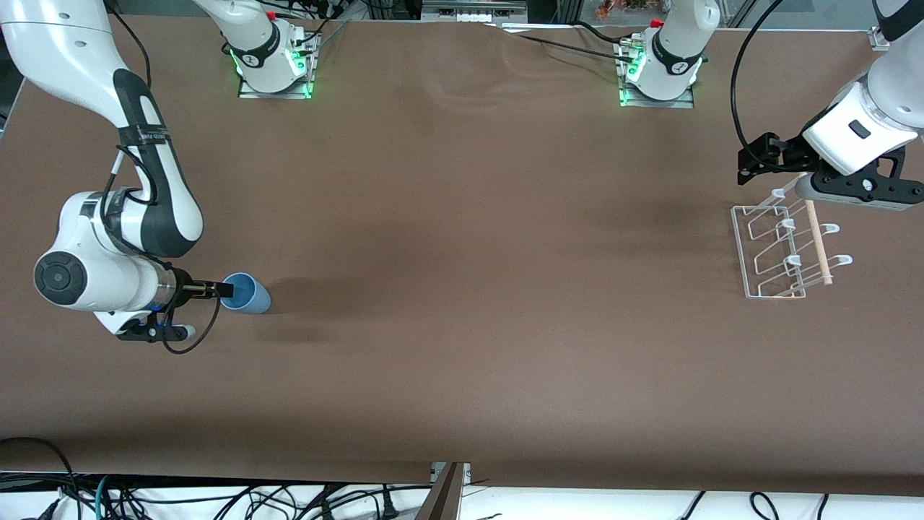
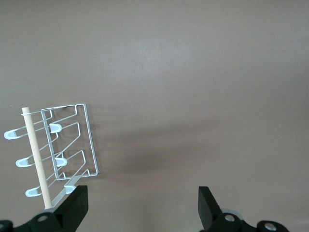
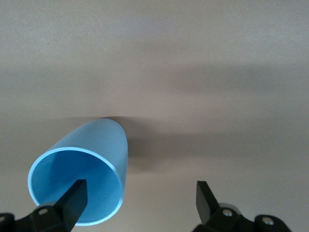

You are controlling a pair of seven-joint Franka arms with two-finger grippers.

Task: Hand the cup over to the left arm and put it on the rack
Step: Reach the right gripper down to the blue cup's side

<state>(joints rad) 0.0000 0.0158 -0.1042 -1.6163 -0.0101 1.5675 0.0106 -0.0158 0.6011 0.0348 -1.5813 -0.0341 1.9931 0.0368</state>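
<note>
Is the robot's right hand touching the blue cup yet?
Cannot tell. In the right wrist view, one finger of the open right hand overlaps the light-blue tapered plastic cup's rim, but neither contact nor gap shows plainly.

Cup (image 3: 79,179) base hidden by its own body. Rack (image 1: 783,249) top end covered by left end effector (image 1: 754,159).

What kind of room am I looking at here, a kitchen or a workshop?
Most likely a robotics lab. Four white arms are bolted to a brown table, loose cables trail along its edge, and the only props are a blue cup and a small wire rack.
</note>
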